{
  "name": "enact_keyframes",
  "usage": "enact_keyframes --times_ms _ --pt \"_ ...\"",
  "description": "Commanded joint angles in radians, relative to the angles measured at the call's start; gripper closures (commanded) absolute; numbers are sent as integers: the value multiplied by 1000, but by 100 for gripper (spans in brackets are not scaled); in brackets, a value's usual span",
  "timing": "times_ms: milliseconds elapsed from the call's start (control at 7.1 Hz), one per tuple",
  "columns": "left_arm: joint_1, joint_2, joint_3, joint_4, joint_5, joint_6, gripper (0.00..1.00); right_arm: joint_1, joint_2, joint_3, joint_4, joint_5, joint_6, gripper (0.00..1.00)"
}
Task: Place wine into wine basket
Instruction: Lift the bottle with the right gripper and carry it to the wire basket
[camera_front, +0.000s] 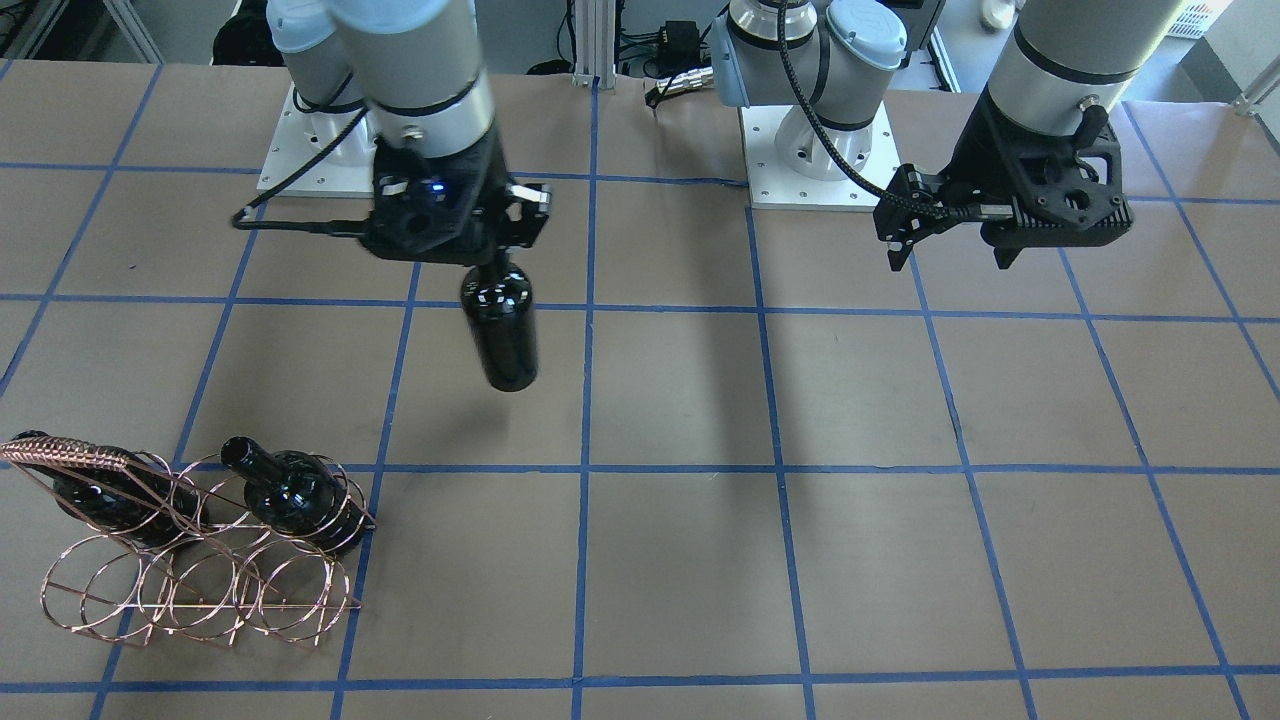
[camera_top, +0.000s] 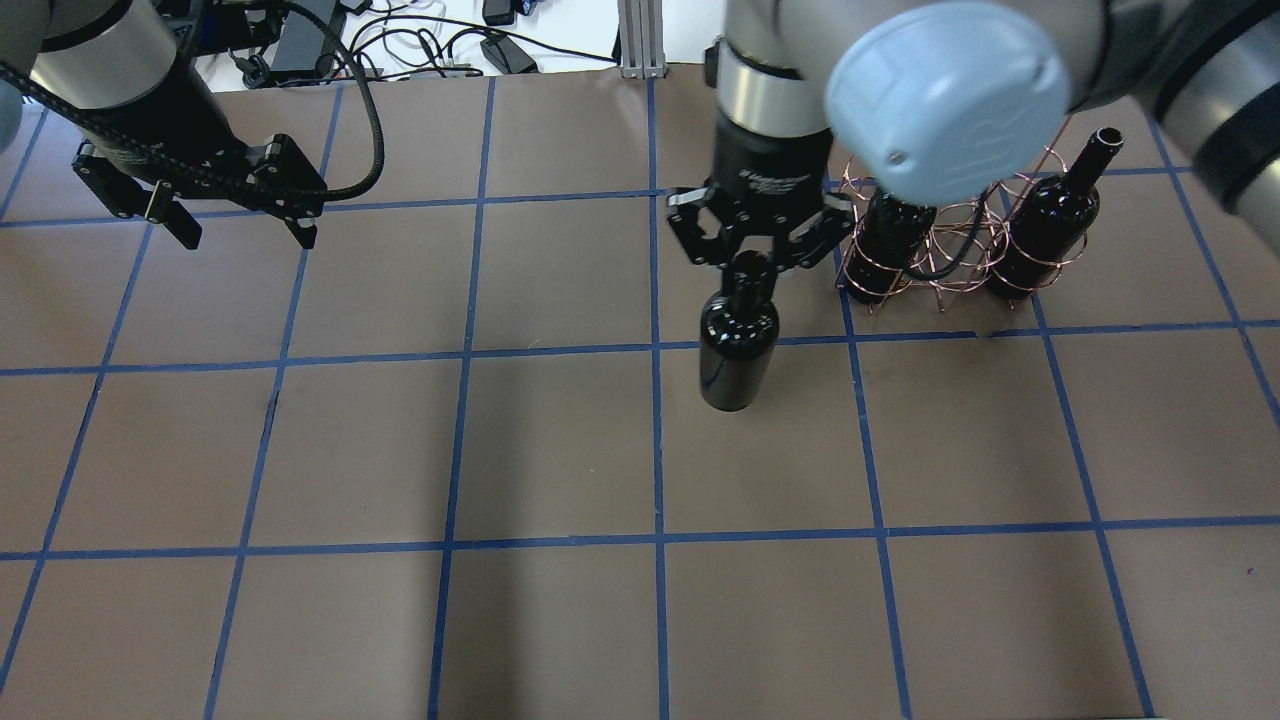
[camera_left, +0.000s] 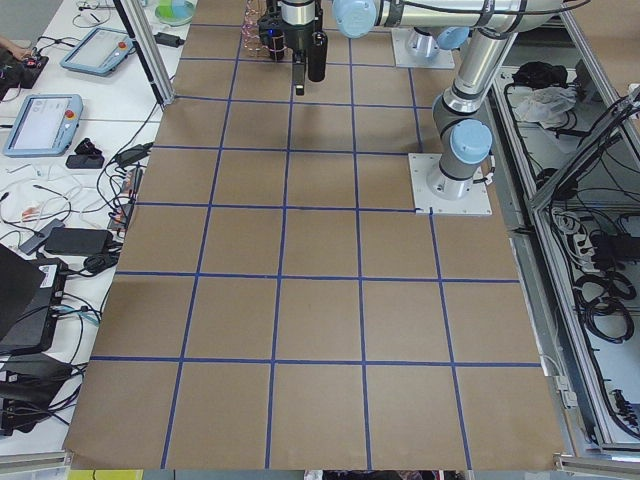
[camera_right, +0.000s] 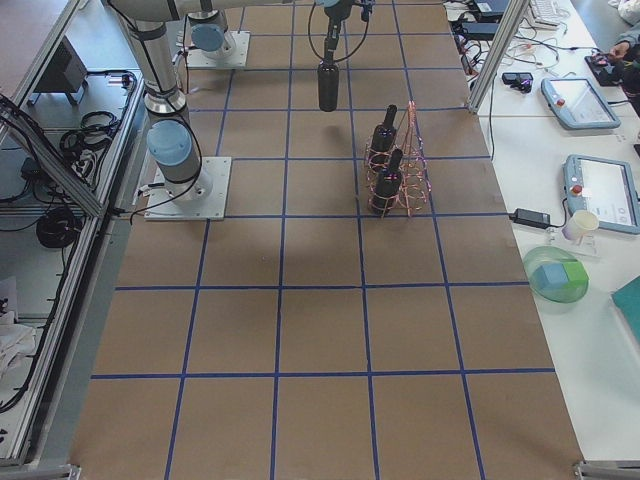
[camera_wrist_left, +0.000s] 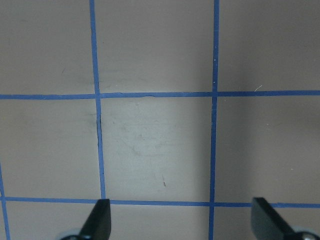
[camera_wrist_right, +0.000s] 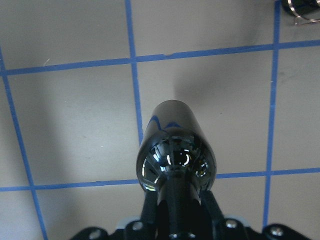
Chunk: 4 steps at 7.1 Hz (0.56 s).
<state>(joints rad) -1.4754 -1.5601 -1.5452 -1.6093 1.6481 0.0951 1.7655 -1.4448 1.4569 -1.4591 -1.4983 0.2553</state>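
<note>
My right gripper (camera_top: 750, 268) is shut on the neck of a dark glass wine bottle (camera_top: 738, 350), which hangs upright above the table. It also shows in the front view (camera_front: 500, 335) and in the right wrist view (camera_wrist_right: 175, 150). The copper wire wine basket (camera_top: 952, 250) stands just right of it in the overhead view, with its braided handle (camera_front: 70, 455) on top. It holds two more dark bottles (camera_top: 1045, 225) (camera_top: 888, 240). My left gripper (camera_top: 245, 235) is open and empty, raised over the far left of the table. Its fingertips (camera_wrist_left: 100, 217) frame bare table.
The table (camera_top: 560, 450) is covered in brown paper with a blue tape grid. The two arm bases (camera_front: 815, 150) stand on white plates at the robot's side. Cables and boxes (camera_top: 400, 40) lie beyond the far edge.
</note>
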Motion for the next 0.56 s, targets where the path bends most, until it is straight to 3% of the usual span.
enact_keyframes --times_ms 0,423 --pt "0 0 0 0 -1 0 0 -208 -32 -6 59 -109 -250 92" --pt "-16 8 0 2 -7 -12 0 -319 -19 -114 104 -120 -361 91"
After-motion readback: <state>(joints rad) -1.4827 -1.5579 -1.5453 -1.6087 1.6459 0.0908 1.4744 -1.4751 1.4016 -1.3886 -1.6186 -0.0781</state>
